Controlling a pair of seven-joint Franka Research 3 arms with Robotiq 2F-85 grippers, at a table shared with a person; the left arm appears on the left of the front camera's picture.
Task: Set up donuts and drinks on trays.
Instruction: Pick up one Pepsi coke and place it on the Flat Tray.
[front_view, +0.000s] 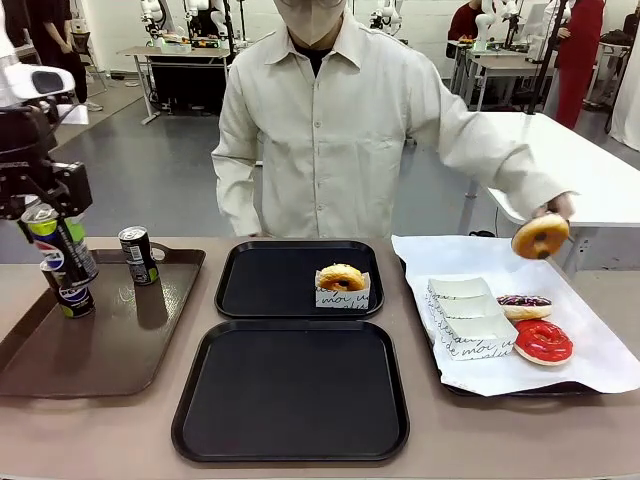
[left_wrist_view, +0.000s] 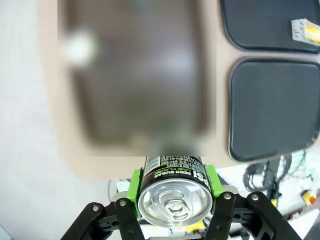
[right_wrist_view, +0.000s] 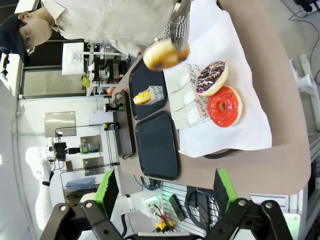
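Green pads of the left tool (left_wrist_view: 173, 182) squeeze a can (left_wrist_view: 174, 200) above the brown tray (front_view: 60, 350). The right tool (right_wrist_view: 166, 190) is wide apart. One donut (front_view: 341, 277) sits on the far black tray (front_view: 260, 285); a person's hand (front_view: 555, 208) holds another donut (front_view: 540, 237)

The can (left_wrist_view: 174, 200) in the left gripper (left_wrist_view: 173, 182), left of the far black tray (front_view: 260, 285), carries a green band reading "ZERO SUGAR" over "LIME FLAVOR"; the finer white print beside it is too small to read. A second can (front_view: 70, 290), also left of that tray, shows the Pepsi globe. On that tray, a paper sleeve (front_view: 342, 297) bears black script that can only partly be made out.
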